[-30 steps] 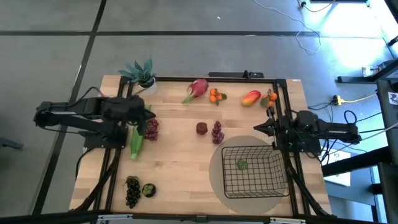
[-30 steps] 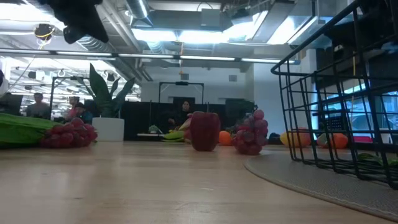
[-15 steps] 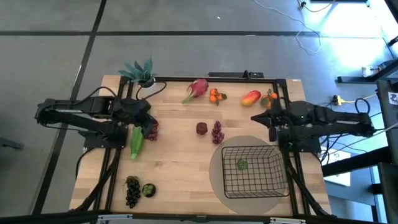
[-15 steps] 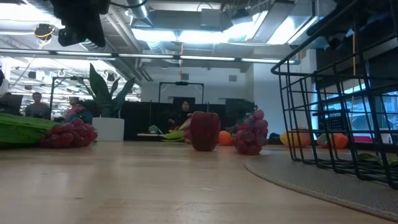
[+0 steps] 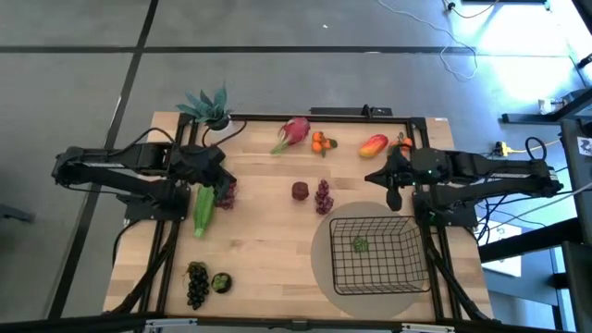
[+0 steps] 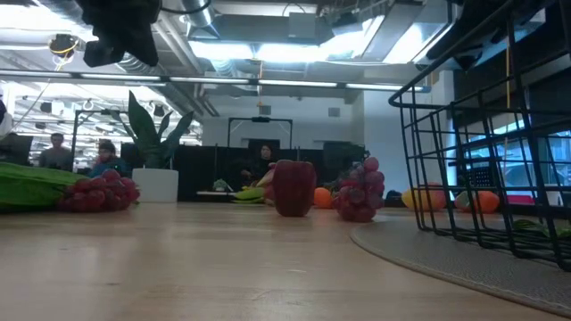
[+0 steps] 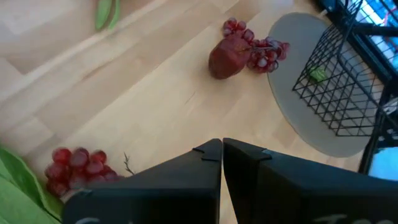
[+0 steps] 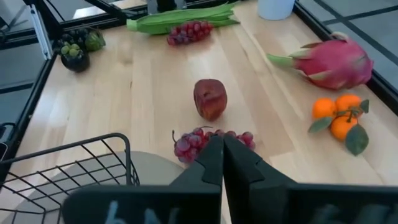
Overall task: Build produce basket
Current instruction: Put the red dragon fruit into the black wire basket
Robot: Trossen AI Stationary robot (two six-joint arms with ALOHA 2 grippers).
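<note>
The black wire basket (image 5: 375,252) stands on a round grey mat (image 5: 326,268), with a small green piece (image 5: 360,244) inside. My left gripper (image 7: 222,144) is shut and hangs above the table beside the red grapes (image 7: 78,168) and the green stalk (image 5: 203,211). My right gripper (image 8: 222,140) is shut too, held in the air right of the dark red fruit (image 8: 210,98) and purple grapes (image 8: 194,144). The dragon fruit (image 5: 293,131), tangerines (image 5: 322,142) and mango (image 5: 373,145) lie along the far edge. Dark grapes (image 5: 197,283) lie near the near left corner.
A spiky blue-green plant in a white pot (image 5: 211,111) stands at the far left corner. A second pair of tangerines (image 5: 402,143) lies beside the right arm. Bare wood shows in the middle (image 5: 268,240). People sit in the room beyond the table (image 6: 107,159).
My right gripper has swung from beside the basket toward the far edge and then toward the table's left, ending closer to the purple grapes. My left gripper has shifted a little toward the near edge, over the red grapes. No produce has moved.
</note>
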